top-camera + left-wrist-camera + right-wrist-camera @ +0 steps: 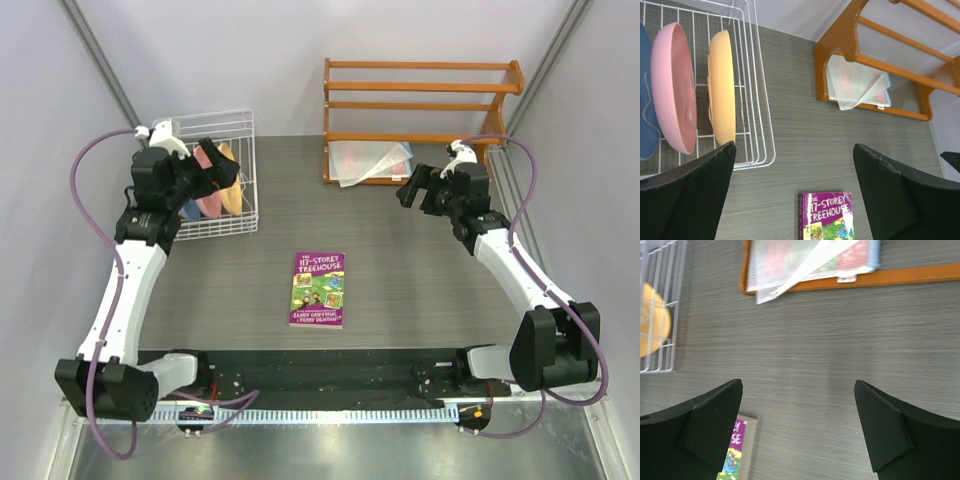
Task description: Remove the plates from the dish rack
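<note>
We see the plates standing on edge in the white wire dish rack, which sits at the far left of the table. In the left wrist view we can make out three of them side by side. There is a blue plate cut off by the picture's edge and a pink plate just beside it. A yellow-orange plate stands nearest the rack wall that faces the middle of the table. We cannot tell whether another plate stands beyond the blue one. From above, the left tool hangs over the left part of the rack and hides some of the plates. Its black fingers are spread wide, with bare table, a purple book and a corner of the rack showing between them, and we see them gripping none of the plates. The right tool hangs over the far right of the table, near the front of the orange wooden shelf. It is spread just as wide, with wood-grain table and an edge of the book between its fingers. The shelf stands against the far wall, apart from the rack. A clear pouch with coloured contents lies in the bottom of the shelf, over its lowest front slat, one corner poking out in front. The purple book lies flat, cover up, near the middle of the table between the two arms. It is well apart from both the rack and the shelf.
</note>
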